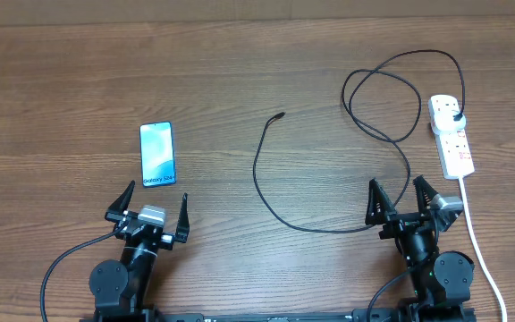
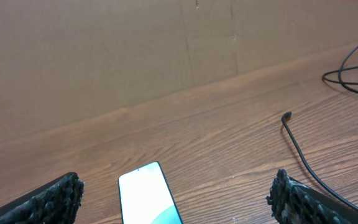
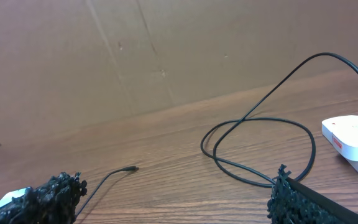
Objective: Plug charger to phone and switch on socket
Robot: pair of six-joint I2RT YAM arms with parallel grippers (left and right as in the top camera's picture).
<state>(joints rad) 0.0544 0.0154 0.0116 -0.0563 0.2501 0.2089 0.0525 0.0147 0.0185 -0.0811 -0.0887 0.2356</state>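
Plainly, nothing is gripped yet. From overhead the phone [image 1: 157, 155] lies flat on the bench [image 1: 240, 54], its long axis running straight away from the robot. Its near short edge sits just ahead of the left end effector [image 1: 157, 190], whose fingers are spread wide and touch nothing. The charger [image 1: 257, 170] trails across the middle of the bench. Its connector tip [image 1: 281, 115] lies loose, well to the right of the phone and pointing up and to the right. The cable sweeps down, passes just in front of the right end effector [image 1: 393, 183], then loops back to the plug [image 1: 457, 116], which is seated in the socket [image 1: 451, 134] at the far right. A white cord [image 1: 477, 241] runs down from the socket past the right arm. The right end effector is also wide apart and empty. The tip lies about midway between the arms, perhaps slightly nearer the right one. The left arm is clearly the one nearer the phone, and the right arm the one nearer the socket. In the left wrist view the phone sits between the two spread fingers [image 2: 55, 196], centred and reaching forward, with the tip off to the right and further ahead. In the right wrist view the cable loops lie just ahead between the parted fingers [image 3: 294, 196]. The socket's end shows to the right and the tip ahead to the left. I cannot make out the switch position in any view.
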